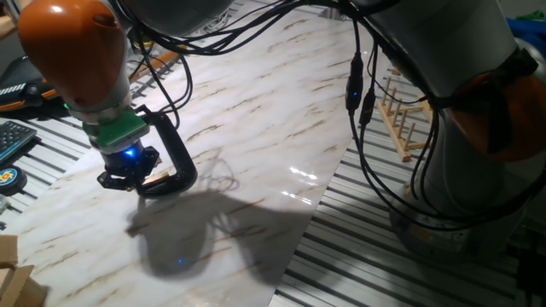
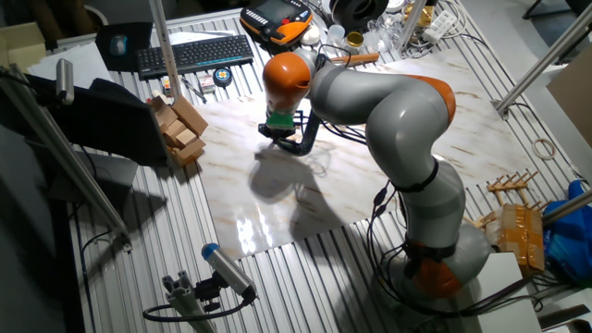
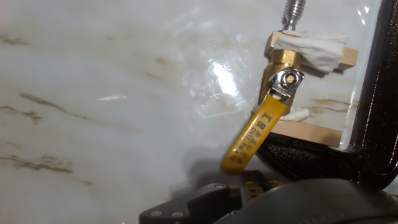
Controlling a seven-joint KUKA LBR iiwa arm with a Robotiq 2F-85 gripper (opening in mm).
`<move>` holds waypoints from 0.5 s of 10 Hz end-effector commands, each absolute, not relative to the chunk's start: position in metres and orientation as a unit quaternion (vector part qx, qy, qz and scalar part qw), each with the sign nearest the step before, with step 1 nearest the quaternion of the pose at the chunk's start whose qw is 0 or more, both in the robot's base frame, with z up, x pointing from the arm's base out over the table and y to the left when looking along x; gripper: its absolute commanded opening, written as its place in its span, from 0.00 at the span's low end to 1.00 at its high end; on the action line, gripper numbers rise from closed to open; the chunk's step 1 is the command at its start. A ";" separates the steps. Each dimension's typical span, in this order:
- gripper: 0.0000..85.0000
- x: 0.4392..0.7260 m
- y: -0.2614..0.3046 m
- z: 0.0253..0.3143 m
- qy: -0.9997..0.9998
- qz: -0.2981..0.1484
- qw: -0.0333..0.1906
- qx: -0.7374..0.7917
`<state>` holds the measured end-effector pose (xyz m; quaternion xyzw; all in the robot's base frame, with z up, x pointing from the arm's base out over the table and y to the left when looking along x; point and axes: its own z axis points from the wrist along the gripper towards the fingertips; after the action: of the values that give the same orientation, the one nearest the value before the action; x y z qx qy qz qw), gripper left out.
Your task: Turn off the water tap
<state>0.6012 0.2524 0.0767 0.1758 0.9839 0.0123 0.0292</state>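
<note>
Surface: marble-patterned white board [image 1: 256,102] with brown streaks, laid over a ribbed metal bench [image 1: 401,256]; glare spots show on it in one fixed view and in the hand view.
Left side, other fixed view: black keyboard [image 2: 194,53] at the far edge, wooden blocks [image 2: 178,129] stacked just off the board's left edge.
Gripper: gripper [image 1: 128,175] sits low over the left part of the board, pointing down, with a blue light glowing on its body; its black fingers show as a dark piece [image 3: 199,202] at the bottom of the hand view, and it is fully shut on nothing.
Clamp: black C-shaped clamp [image 1: 171,153] lies flat on the board just beside the gripper; its frame runs along the right and bottom of the hand view, and its silver screw rod [image 3: 293,12] comes in from the top.
Water tap: small brass tap [image 3: 283,65] is held in the clamp's jaw between two thin wooden pads [image 3: 305,130], with white cloth or paper [image 3: 311,46] wrapped at the upper pad.
Handle: flat yellow lever [image 3: 255,134] is pinned at the tap by a silver nut [image 3: 287,79] and slants down to the left, its free end near the dark piece of the gripper; contact cannot be told.
Right side, one fixed view: wooden rack [image 1: 405,111] stands on the bench beside the board, behind hanging black cables [image 1: 358,94], near the arm's grey and orange base [image 1: 486,145].
</note>
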 end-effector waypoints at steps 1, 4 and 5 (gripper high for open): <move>0.00 0.603 0.253 0.076 0.984 0.012 0.029 0.177; 0.00 0.608 0.255 0.073 0.981 0.010 0.034 0.190; 0.00 0.610 0.255 0.074 0.979 0.011 0.032 0.199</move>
<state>0.6101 0.2558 0.0744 0.2008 0.9791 0.0116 0.0317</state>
